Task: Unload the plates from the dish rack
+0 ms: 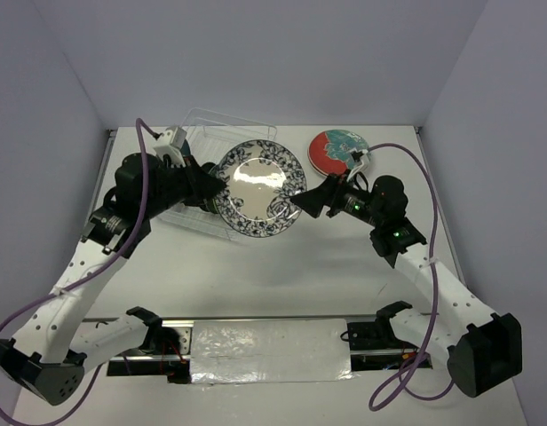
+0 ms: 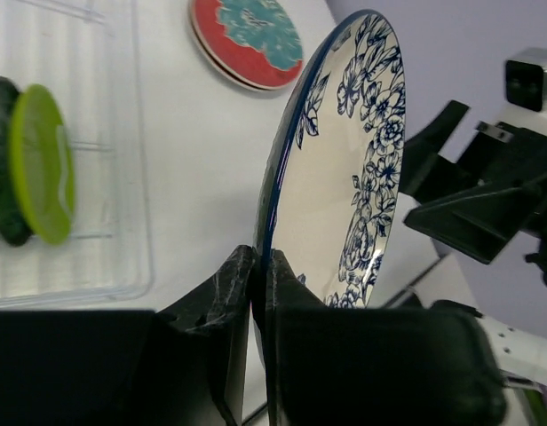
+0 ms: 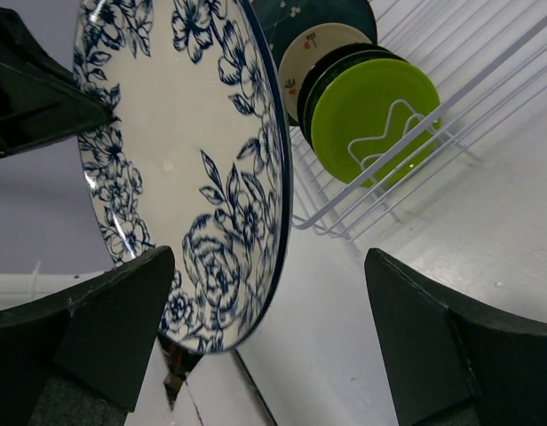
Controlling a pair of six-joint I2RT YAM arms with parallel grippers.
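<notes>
My left gripper (image 1: 216,191) is shut on the left rim of the white-blue floral plate (image 1: 260,188) and holds it on edge above the table, right of the dish rack (image 1: 207,120). The left wrist view shows the rim pinched between the jaws (image 2: 263,266). My right gripper (image 1: 302,202) is open at the plate's right rim. In the right wrist view the rim (image 3: 167,142) lies between the spread fingers (image 3: 122,319) without touching them. The red-teal plate (image 1: 337,151) lies flat at the back right. The lime green plate (image 3: 371,111), a small tan plate (image 3: 313,53) and a dark teal plate (image 3: 322,18) stand in the rack.
The rack's wire side (image 3: 416,169) stands close behind the held plate. The rack's clear wall (image 2: 105,177) is below my left gripper. Grey walls enclose the table on three sides. A foil-covered strip (image 1: 269,348) lies at the near edge between the arm bases.
</notes>
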